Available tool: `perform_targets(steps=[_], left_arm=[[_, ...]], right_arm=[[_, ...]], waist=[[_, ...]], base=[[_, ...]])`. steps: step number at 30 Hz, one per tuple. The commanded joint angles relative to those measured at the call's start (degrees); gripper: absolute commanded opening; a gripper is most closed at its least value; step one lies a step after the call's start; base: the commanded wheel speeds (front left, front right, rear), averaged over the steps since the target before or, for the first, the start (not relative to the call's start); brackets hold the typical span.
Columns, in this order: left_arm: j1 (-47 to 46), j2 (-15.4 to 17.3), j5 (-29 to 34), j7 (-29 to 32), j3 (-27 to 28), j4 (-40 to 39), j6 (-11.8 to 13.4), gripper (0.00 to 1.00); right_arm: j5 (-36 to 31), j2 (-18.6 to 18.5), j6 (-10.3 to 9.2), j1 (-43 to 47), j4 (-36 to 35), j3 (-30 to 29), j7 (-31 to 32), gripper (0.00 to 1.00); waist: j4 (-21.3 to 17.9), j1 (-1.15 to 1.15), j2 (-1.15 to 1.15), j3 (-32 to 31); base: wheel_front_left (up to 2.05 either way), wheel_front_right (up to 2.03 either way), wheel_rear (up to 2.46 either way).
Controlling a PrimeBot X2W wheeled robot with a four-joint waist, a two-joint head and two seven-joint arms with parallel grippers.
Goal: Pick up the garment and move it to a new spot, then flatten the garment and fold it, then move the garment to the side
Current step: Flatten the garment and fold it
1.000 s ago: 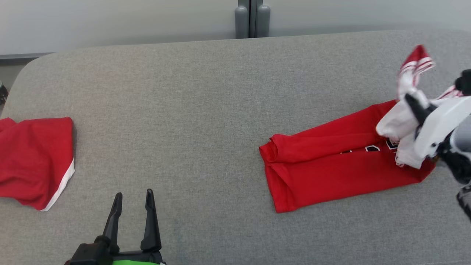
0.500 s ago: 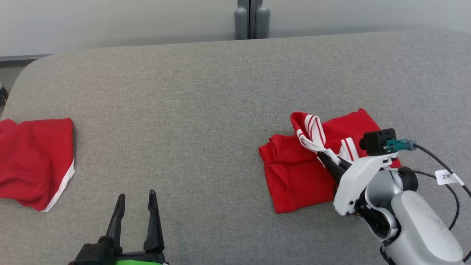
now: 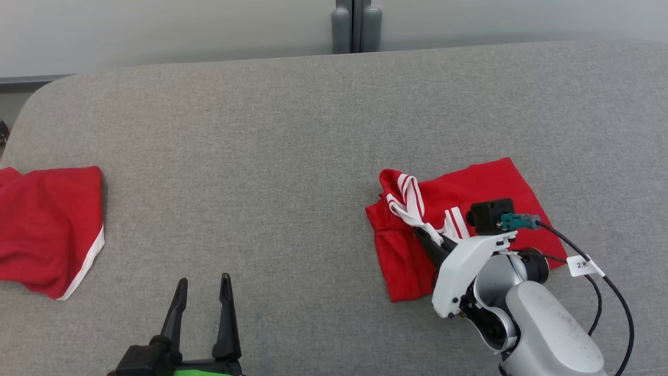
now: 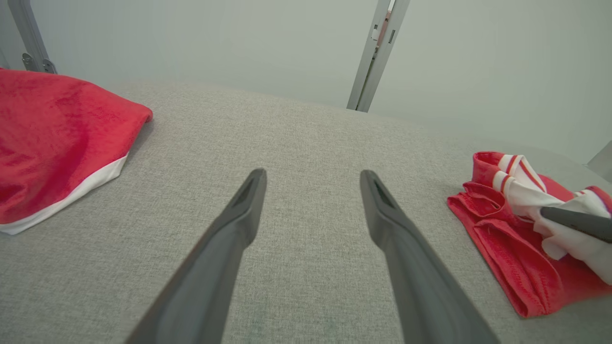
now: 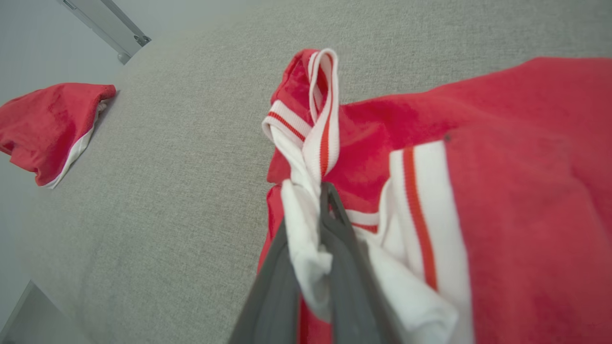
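**Operator:** What sits nearest me?

**Describer:** Nearest you, at the bottom edge of the head view, your left end effector (image 3: 203,284) hovers over the bare grey table (image 3: 261,156). Its 2 dark fingers are spread wide and hold nothing. To your right, the pale right arm reaches in. Your right end effector (image 3: 424,236) is clenched on the white trim (image 3: 409,196), striped in red, of the red garment (image 3: 469,188).

**Operator:** What changed, and where is the garment now?

**Describer:** 1 second ago the garment lay stretched out long toward your right, with the striped end lifted high at the far right. You have since carried that end over to the left. It now sits over the opposite edge, and the garment lies doubled into a short, roughly square stack on the right half of the table.

I judge this fold nearly done. The trim is bunched, so letting go and smoothing look like the next need, then moving the stack aside.

Farther left, well apart, a second red cloth (image 3: 47,224) with a white hem lies at the table's edge. Beyond it all, a grey post (image 3: 356,26) stands against the pale wall.
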Motion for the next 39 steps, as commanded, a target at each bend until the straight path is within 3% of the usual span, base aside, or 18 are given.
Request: perform_targets(steps=[1, 2, 3, 4, 9, 14, 18, 23, 25, 26, 27, 35, 39], left_arm=[[-0.98, 0.05, -0.48, -0.16, -0.03, 0.24, -0.13, 1.0], [-1.06, 0.05, -0.44, -0.16, -0.1, 0.34, -0.16, 1.0], [-1.11, 0.05, -0.44, -0.16, -0.12, 0.49, -0.24, 1.0], [-1.11, 0.05, -0.45, -0.16, -0.06, 0.63, -0.3, 1.0], [-0.82, 0.05, -0.18, -0.16, 0.72, 0.92, -0.1, 1.0], [0.02, 0.05, -0.31, -0.16, 1.01, 0.29, 0.51, 1.0], [0.82, 0.05, -0.52, -0.16, 1.34, -0.14, 0.85, 1.0], [0.93, 0.05, -0.41, -0.16, 1.05, -0.17, 0.54, 1.0], [0.63, 0.05, -0.3, -0.16, 1.05, -0.11, 0.48, 1.0], [0.43, 0.05, -0.26, -0.16, 1.07, -0.08, 0.45, 1.0], [0.28, 0.05, -0.23, -0.16, 1.08, -0.07, 0.42, 1.0], [-1.48, 0.06, -0.24, -0.16, 0.75, 0.7, -0.16, 1.0], [-1.49, 0.06, -0.49, -0.16, 1.21, 0.75, 0.18, 1.0]], right_arm=[[-0.47, 0.53, -0.01, -0.88, 0.66, 0.22, -0.71, 0.0], [-0.66, 0.73, -0.01, -1.05, 0.98, 0.24, -1.05, 0.18], [-0.84, 0.98, -0.01, -1.11, 1.11, 0.71, -1.51, 0.96], [-0.59, 1.22, -0.01, -1.03, 1.09, 1.26, -1.77, 1.0], [4.92, 1.02, -0.02, -0.08, -2.89, 4.64, -5.27, 1.0], [7.2, -0.98, -0.01, 2.17, -9.28, 2.89, -10.9, 1.0], [4.39, -3.81, -0.01, 5.0, -12.02, -1.38, -15.56, 1.0], [0.56, -5.37, -0.01, 7.03, -9.02, -8.67, -17.66, 1.0], [-0.99, -5.3, -0.01, 6.43, -6.82, -10.59, -17.25, 0.48], [-1.63, -5.14, -0.01, 5.81, -5.34, -11.27, -16.76, 0.11], [-2.53, -5.38, -0.01, 5.11, -4.21, -11.38, -16.36, 0.0], [-5.4, -5.74, -0.01, -0.75, 7.88, -7.44, -13.35, 0.0], [-2.14, -4.6, -0.01, -0.84, 9.76, -3.23, -13.75, 0.0]], waist=[[0.18, 0.0, 0.0, 0.12], [0.27, 0.0, 0.0, 0.14], [0.39, 0.0, 0.0, 0.15], [0.47, 0.0, 0.0, 0.1], [0.63, 0.0, 0.0, -0.22], [0.13, 0.0, 0.0, -0.66], [-0.85, 0.0, 0.0, -1.17], [-1.59, 0.0, 0.0, -1.33], [-1.68, 0.0, 0.0, -1.21], [-1.72, 0.0, 0.0, -1.13], [-1.72, 0.0, 0.0, -1.03], [-0.62, 0.0, 0.0, -0.06], [0.28, 0.0, 0.0, -0.15]], base=[[0.0, 0.0, 0.0], [0.0, 0.0, 0.0], [0.0, 0.0, 0.0], [0.0, 0.0, 0.0], [0.0, 0.0, 0.0], [0.0, 0.0, 0.0], [0.0, 0.0, 0.0], [0.0, 0.0, 0.0], [0.0, 0.0, 0.0], [0.0, 0.0, 0.0], [0.0, 0.0, 0.0], [0.0, 0.0, 0.0], [0.0, 0.0, 0.0]])
